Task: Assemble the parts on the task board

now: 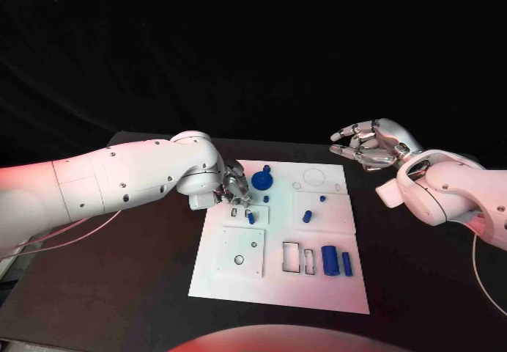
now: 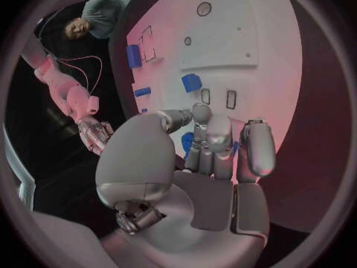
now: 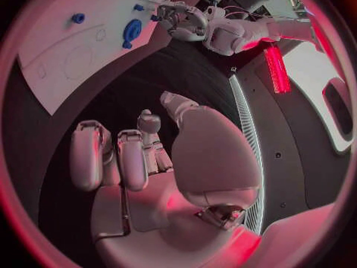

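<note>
The white task board (image 1: 277, 292) lies in the middle of the black table. My left hand (image 1: 232, 187) is low over its far left corner with fingers curled, right beside a round blue part (image 1: 263, 180). In the left wrist view blue shows behind the fingers (image 2: 219, 134), and I cannot tell whether they grip it. Small blue parts (image 1: 250, 217) (image 1: 308, 216) stand mid-board. Two blue cylinders (image 1: 330, 258) lie near the right edge. My right hand (image 1: 370, 144) is raised beyond the far right corner, fingers bent and apart, holding nothing.
Black rectangular slot outlines (image 1: 298, 258) and a raised white plate (image 1: 241, 251) mark the near half of the board. The right wrist view takes in the board (image 3: 67, 47), the round blue part (image 3: 132, 30) and my left hand (image 3: 182, 19).
</note>
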